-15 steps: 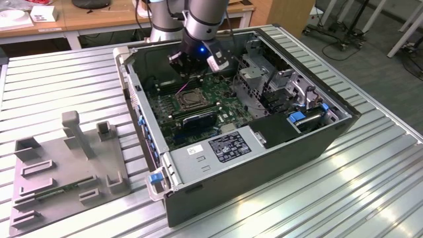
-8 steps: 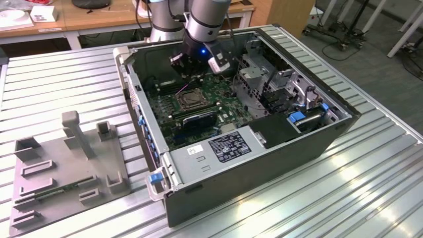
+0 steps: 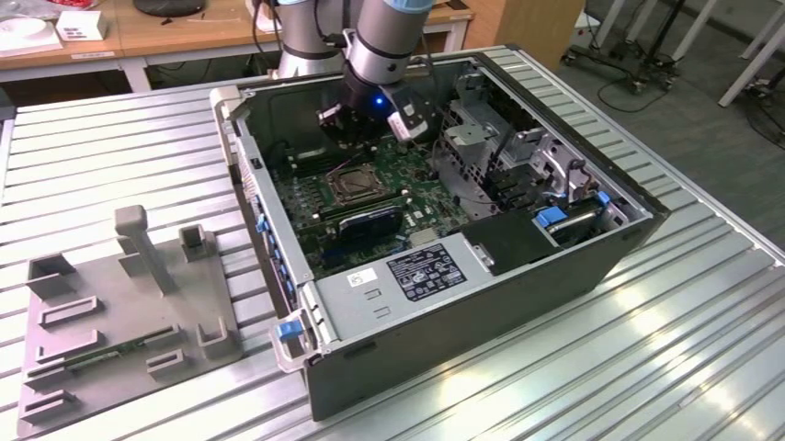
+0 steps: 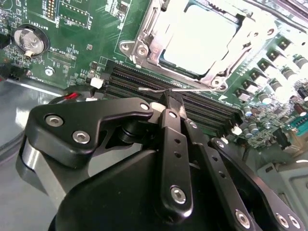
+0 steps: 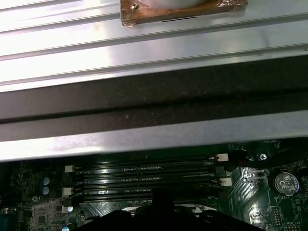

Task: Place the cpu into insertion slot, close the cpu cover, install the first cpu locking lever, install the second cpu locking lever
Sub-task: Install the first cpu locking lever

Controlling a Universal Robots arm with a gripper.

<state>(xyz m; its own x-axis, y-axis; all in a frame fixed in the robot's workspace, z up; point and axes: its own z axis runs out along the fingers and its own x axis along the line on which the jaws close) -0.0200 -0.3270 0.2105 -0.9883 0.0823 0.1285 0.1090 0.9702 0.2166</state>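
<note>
Cpu (image 4: 199,41) inside insertion slot (image 4: 138,50)

Setting: robotics lab, being indicated by a slatted aluminium bench (image 3: 110,138) being occupied below the arm (image 3: 386,46) by an opened computer case (image 3: 516,294); wooden desks (image 3: 184,32) and wheeled stands (image 3: 638,69) being seen beyond the arm.

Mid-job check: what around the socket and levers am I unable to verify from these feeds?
1. Second wrist view: the cpu cover runs off the picture's edge past the cpu, so its far side is cut off.
2. Exterior view: the insertion slot is too small to tell whether levers are latched.
</note>
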